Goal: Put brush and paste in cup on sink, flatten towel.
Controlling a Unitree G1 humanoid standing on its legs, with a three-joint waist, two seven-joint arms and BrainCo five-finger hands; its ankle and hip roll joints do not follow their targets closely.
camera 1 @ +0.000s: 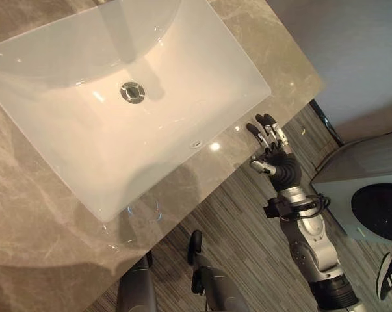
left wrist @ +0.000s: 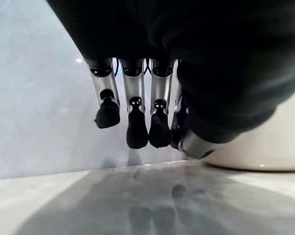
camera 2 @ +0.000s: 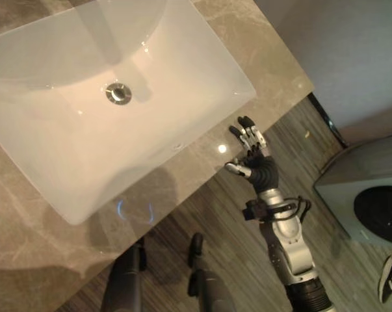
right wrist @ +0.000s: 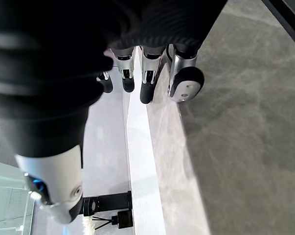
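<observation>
The sink [camera 1: 202, 84], a white rectangular basin with a chrome drain [camera 1: 132, 91] near its middle, is sunk into a grey-brown marbled counter [camera 1: 39, 214]; the brush, paste, cup and towel cannot be made out on the part of the counter in view. The right hand [camera 1: 274, 146] hangs just past the counter's front edge, off the sink's near right corner, its fingers loosely extended and slightly bent, thumb apart, holding nothing. In the right wrist view the same hand [right wrist: 152, 73] shows its dark tips [right wrist: 146, 93] pointing along the counter's pale edge, the marbled top running beside them. The left hand [left wrist: 137, 112] appears in its own wrist view, hanging just above a glossy grey surface that mirrors the fingertips [left wrist: 137, 132]; the fingers are curled nearly shut and grip nothing, and a white rounded object stands on the counter close beside the palm. Below and beyond the right hand, the floor [camera 1: 248, 234] is dark striped planking, and a pale grey wall [camera 1: 358, 58] rises behind it. To the right of that hand stands a light grey appliance [camera 1: 371, 195] with a round dark door. A person's dark shoe with white stripes [camera 1: 391, 276] rests on the floor at the far right edge. No writing can be read on any surface.
</observation>
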